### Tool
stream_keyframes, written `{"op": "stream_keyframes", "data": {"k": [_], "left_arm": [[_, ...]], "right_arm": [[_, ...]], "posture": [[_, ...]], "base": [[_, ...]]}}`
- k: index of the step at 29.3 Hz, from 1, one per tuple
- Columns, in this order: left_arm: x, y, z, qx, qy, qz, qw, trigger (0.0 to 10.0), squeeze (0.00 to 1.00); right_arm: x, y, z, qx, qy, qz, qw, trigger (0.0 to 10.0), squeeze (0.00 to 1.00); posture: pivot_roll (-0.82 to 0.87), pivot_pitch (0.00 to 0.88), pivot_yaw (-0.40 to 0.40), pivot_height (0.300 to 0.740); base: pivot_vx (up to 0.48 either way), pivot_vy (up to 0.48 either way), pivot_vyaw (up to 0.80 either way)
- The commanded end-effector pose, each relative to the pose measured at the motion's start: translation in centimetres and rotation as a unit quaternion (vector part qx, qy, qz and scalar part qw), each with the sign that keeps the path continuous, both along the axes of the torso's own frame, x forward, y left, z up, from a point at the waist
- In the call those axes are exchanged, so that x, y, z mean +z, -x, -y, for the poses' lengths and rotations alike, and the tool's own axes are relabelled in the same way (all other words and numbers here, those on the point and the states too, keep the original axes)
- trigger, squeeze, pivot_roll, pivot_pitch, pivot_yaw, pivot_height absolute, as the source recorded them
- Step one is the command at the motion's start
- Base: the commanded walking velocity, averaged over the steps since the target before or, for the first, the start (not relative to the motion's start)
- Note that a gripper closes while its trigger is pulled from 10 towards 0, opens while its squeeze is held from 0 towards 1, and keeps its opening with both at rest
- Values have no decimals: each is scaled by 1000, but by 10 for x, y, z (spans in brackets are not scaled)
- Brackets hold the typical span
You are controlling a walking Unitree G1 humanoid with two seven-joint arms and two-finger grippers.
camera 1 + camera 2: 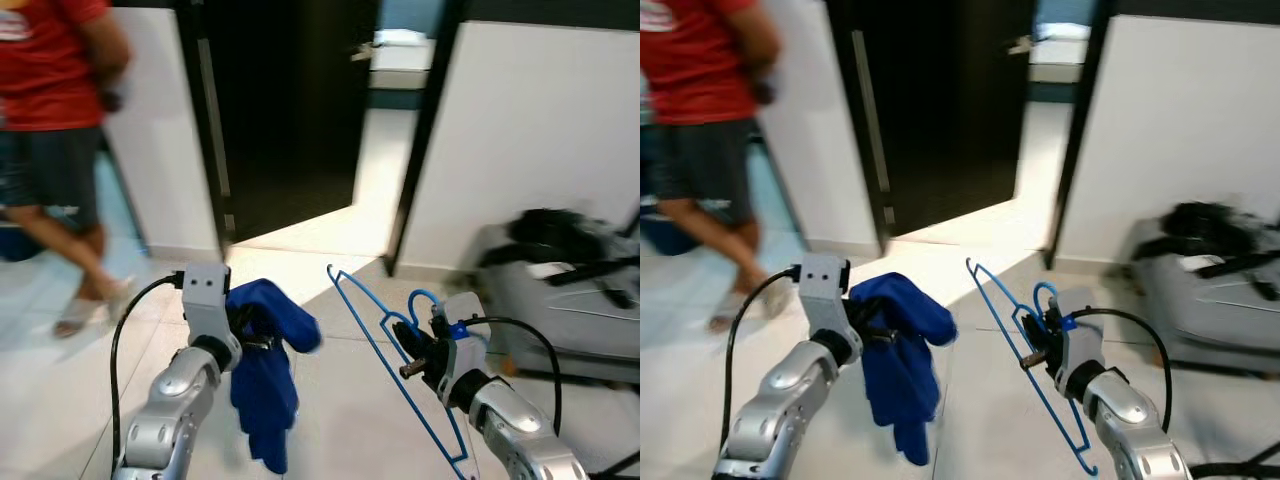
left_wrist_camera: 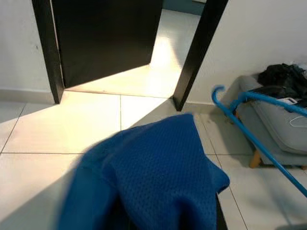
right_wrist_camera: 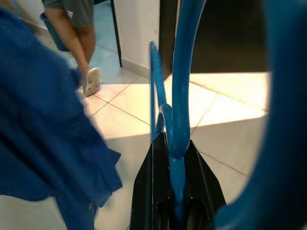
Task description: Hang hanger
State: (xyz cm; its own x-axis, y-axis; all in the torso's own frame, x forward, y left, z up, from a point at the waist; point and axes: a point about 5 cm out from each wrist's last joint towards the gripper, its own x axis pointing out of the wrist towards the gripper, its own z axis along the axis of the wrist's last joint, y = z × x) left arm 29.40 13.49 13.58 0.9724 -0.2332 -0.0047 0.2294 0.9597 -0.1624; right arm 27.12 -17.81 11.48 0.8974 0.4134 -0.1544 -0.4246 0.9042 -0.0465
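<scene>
Over white floor tiles [image 1: 330, 400], facing a dark open doorway [image 1: 290, 110], I have both arms raised. Right gripper [image 1: 1038, 338] holds the blue hanger [image 1: 385, 355] — in the right wrist view its fingers [image 3: 151, 191] sit narrow, pinched on the wire near the hook. Hanger hangs tilted in the air, well off the floor. Left gripper [image 1: 255, 335] carries a blue cloth [image 1: 902, 360], draped and hanging down — fingers buried under the fabric, so I cannot tell their spread. Person in a red shirt [image 1: 55, 130] stands at far left. Grey cushioned seat sits by the right wall.
</scene>
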Motion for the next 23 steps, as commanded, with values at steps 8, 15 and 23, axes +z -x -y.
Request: {"op": "stream_keyframes", "data": {"k": [8, 15, 23], "left_arm": [[5, 4, 6, -10, -7, 21, 1000, 10000, 0], [7, 2, 5, -10, 0, 23, 1000, 10000, 0], [9, 3, 0, -10, -4, 23, 1000, 10000, 0]], "right_arm": [[1, -2, -5, 23, -6, 4, 1000, 10000, 0], [4, 3, -7, 20, -18, 9, 1000, 10000, 0], [7, 5, -13, 31, -27, 14, 999, 10000, 0]], "posture": [[39, 0, -59, 740], [13, 0, -34, 740], [5, 0, -17, 740]], "base": [[0, 0, 780], [0, 0, 778], [0, 0, 779]]}}
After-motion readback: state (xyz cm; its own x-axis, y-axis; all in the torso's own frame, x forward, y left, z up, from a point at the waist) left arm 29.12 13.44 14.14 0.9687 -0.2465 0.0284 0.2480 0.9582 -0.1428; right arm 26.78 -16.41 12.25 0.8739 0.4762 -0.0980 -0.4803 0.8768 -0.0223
